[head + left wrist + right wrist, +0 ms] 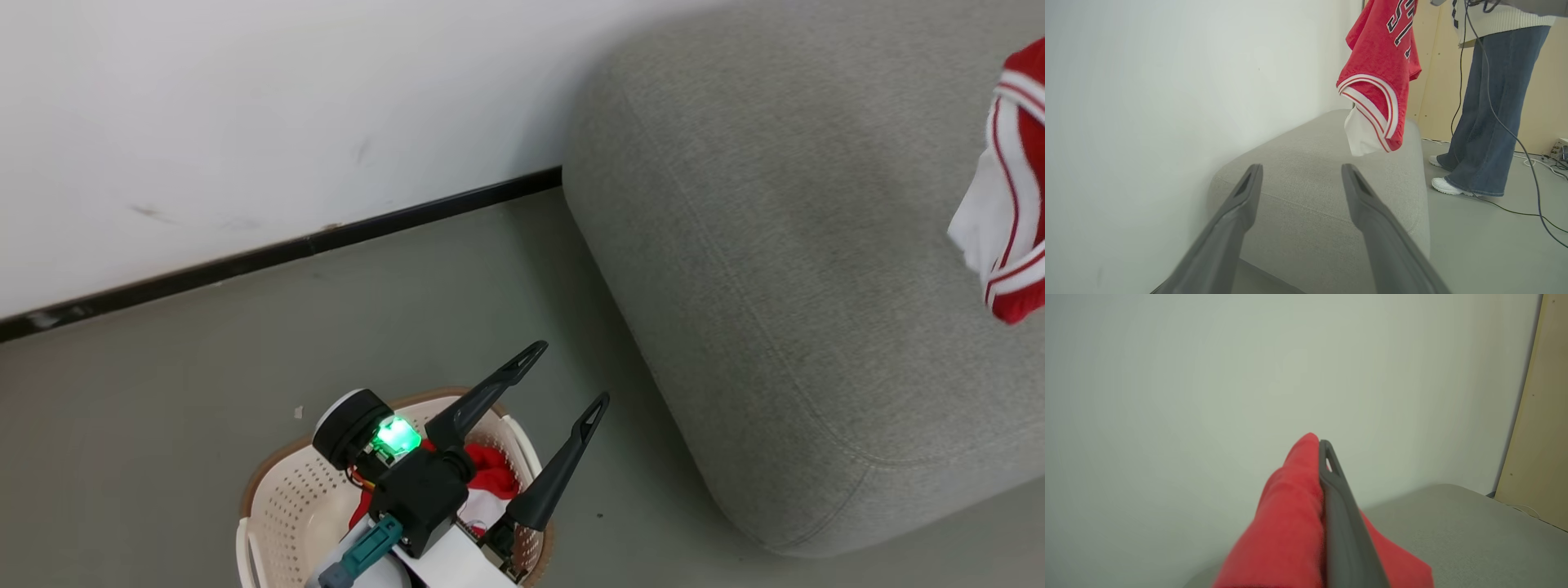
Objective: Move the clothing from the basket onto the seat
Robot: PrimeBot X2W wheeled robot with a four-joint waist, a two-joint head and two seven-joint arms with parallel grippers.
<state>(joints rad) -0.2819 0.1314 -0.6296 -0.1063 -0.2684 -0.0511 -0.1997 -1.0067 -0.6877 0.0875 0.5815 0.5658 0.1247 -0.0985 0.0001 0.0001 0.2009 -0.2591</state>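
One red garment (pixel 1012 204) with white trim hangs in the air over the grey seat (pixel 775 286). In the left wrist view this garment (pixel 1384 61) shows black-and-white lettering and dangles above the seat (pixel 1306 196). My right gripper (pixel 1318 443) is shut on its red fabric (pixel 1286 522), above the seat (pixel 1461 531). A second red garment (pixel 490 474) lies in the cream basket (pixel 277 465) on the floor. My left gripper (pixel 573 372) hovers open and empty over the basket's right side, its fingers (pixel 1301 168) pointing toward the seat.
A white wall with a black baseboard (pixel 326 237) runs behind the basket and seat. A person in jeans (pixel 1486 114) stands past the seat's far end, with cables (pixel 1527 212) on the grey floor. A beige panel (pixel 1539 437) stands beyond the seat.
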